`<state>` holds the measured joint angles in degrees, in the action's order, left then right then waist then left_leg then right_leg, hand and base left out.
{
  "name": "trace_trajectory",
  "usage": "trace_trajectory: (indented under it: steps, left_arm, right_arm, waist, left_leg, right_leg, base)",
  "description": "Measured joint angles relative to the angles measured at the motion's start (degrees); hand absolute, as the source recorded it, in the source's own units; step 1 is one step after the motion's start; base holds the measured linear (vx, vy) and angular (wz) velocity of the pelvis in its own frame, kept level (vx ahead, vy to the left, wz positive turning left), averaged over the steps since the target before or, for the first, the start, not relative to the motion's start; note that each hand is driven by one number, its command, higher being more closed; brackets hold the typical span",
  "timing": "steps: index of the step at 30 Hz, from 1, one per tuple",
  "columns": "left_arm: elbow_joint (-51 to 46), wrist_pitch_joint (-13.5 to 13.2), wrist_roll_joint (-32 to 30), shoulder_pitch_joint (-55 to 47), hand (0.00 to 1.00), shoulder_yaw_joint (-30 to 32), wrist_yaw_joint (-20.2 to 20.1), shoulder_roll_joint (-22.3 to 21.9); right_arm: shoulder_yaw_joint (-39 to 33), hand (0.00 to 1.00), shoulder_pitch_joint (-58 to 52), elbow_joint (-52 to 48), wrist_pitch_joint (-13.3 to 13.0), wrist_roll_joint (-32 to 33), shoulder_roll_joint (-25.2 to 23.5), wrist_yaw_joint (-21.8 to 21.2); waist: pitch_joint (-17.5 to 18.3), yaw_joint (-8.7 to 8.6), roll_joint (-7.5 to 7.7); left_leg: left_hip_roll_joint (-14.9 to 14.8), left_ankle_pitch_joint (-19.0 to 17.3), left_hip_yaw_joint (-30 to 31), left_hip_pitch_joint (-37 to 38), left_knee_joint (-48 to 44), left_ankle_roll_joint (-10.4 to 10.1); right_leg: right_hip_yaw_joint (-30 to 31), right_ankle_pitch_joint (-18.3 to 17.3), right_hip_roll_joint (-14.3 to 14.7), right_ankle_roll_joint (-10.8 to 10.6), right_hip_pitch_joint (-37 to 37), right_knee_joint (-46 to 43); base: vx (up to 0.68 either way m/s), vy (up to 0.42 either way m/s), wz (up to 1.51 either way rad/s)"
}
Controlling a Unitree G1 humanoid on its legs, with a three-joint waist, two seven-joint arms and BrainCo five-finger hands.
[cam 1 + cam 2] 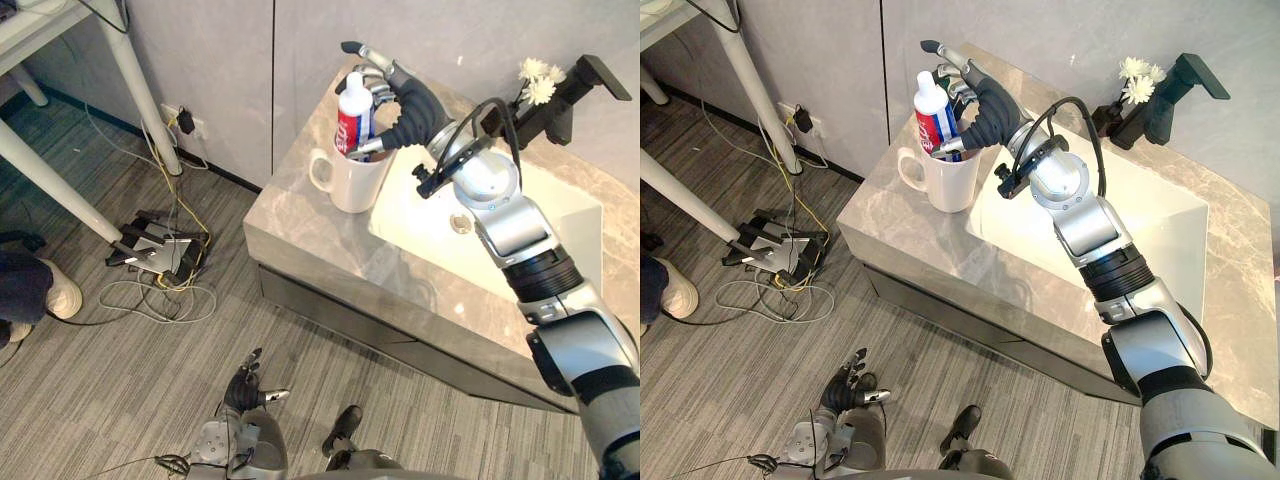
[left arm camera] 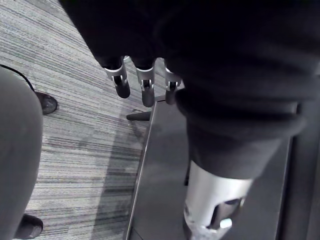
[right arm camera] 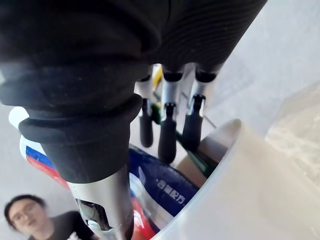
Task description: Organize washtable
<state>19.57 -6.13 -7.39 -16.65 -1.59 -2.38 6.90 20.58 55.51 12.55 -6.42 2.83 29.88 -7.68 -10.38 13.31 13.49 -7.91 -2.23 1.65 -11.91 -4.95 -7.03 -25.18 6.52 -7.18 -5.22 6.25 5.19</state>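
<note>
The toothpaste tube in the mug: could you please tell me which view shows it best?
The right eye view: the toothpaste tube stands upright in the white mug, cap up. The left eye view shows much the same. The right wrist view catches part of its blue and red side, close up.

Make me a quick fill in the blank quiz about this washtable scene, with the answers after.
1. The white mug holds an upright tube of ____.
2. The mug sits on the robot's ____ of the sink.
3. White flowers stand beside the black ____.
4. The right hand is at the mug; the left hand hangs low over the ____.
Missing words: toothpaste, left, faucet, floor.
</note>
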Motion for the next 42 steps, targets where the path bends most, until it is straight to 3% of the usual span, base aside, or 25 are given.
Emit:
trace_trajectory:
  steps: [14,19,25,31,42]
  left_arm:
    - [0.00,0.00,-0.01,-0.01,0.00,0.07,0.01,0.07]
    - [0.16,0.01,-0.02,-0.21,0.00,0.47,0.01,0.23]
    - [0.25,0.05,-0.02,-0.21,0.00,0.62,0.02,0.22]
    - [1.46,0.17,-0.02,-0.84,0.00,0.46,-0.01,-0.04]
    - [2.89,0.33,-0.03,-2.16,0.00,-0.13,-0.01,-1.62]
  right_arm:
    - [-0.07,0.00,-0.01,0.01,0.03,1.13,0.01,-0.07]
    - [-0.24,0.00,-0.17,0.02,0.07,1.23,0.37,-0.09]
    - [-3.84,0.00,-4.59,-0.11,0.08,2.28,1.24,-0.10]
    - [-4.89,0.00,-7.93,-0.43,0.14,2.30,2.03,-0.07]
    - [-9.82,0.00,-10.83,-0.68,0.14,4.11,3.13,0.48]
  waist:
    - [0.31,-0.25,0.42]
    - [0.73,-1.64,1.00]
    - [1.19,-1.72,1.42]
    - [3.58,-3.12,0.86]
    - [6.77,-3.52,-1.85]
  left_leg:
    - [-0.01,0.03,-0.19,0.42,0.00,0.02]
    - [-0.01,0.06,-0.20,1.01,0.01,0.07]
    - [0.00,0.06,-0.57,1.62,0.06,0.07]
    - [-0.01,0.04,-1.73,2.43,0.21,0.08]
    - [-0.16,-0.02,-3.75,4.86,1.11,0.10]
  right_leg:
    - [0.22,0.00,-0.02,0.00,-0.16,-0.16]
    - [0.21,-0.01,-0.04,0.01,-0.76,-0.15]
    - [0.59,-0.01,-0.08,0.02,-1.10,-0.16]
    - [1.85,-0.01,-0.15,0.02,-1.08,-0.13]
    - [3.87,0.15,-0.11,0.23,-1.87,-0.04]
  base:
    - [0.00,0.000,0.00]
    - [0.00,0.000,0.00]
    - [0.00,0.000,-0.02]
    - [0.00,0.000,-0.09]
    - [0.00,-0.007,-0.10]
